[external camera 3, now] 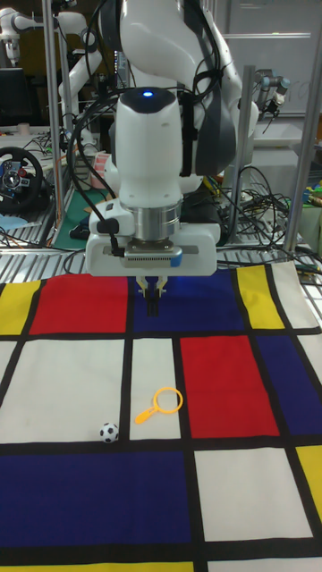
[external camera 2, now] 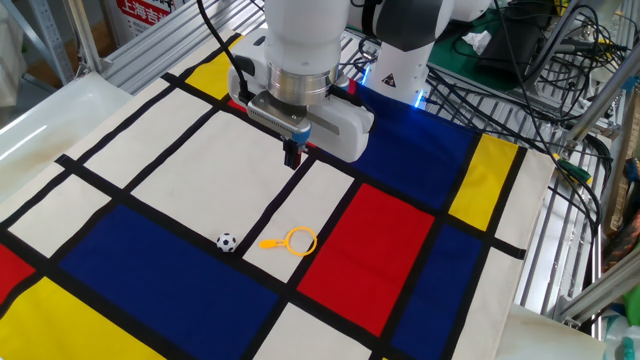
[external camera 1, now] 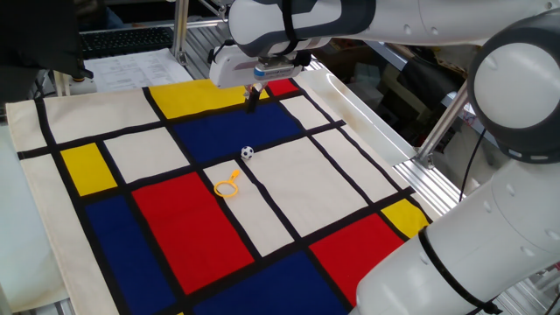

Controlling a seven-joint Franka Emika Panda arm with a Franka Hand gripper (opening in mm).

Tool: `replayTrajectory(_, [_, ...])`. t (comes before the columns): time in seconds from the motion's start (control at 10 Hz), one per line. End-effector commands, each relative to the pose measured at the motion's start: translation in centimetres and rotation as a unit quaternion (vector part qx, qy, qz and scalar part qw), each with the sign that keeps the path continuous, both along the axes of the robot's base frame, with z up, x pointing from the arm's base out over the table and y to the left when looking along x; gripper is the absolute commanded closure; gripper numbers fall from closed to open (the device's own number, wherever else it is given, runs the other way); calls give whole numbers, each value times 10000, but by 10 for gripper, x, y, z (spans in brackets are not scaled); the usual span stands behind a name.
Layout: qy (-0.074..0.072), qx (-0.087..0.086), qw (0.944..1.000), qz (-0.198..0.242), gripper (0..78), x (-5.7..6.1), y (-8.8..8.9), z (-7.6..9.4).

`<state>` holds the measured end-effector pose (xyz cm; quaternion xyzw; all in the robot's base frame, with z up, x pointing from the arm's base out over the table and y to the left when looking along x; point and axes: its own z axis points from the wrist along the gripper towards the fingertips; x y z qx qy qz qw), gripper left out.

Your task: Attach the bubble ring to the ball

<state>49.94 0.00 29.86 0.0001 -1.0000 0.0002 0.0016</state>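
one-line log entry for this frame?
claw: shut, empty, raised | ring: flat on cloth, untouched | ball: beside ring, apart | attach: not done
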Motion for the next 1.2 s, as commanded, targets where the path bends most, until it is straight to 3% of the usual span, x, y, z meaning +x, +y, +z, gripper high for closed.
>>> replayTrajectory(0.1, [183, 485, 9930, -1064, 776, 0, 0, 0])
replayTrajectory(0.3, [145, -76, 9942, -1062, 776, 0, 0, 0])
replayTrajectory(0.7, [162, 20, 9918, -1270, 776, 3, 0, 0])
replayTrajectory(1.2, [151, 106, 9880, -1534, 776, 18, -1, -8])
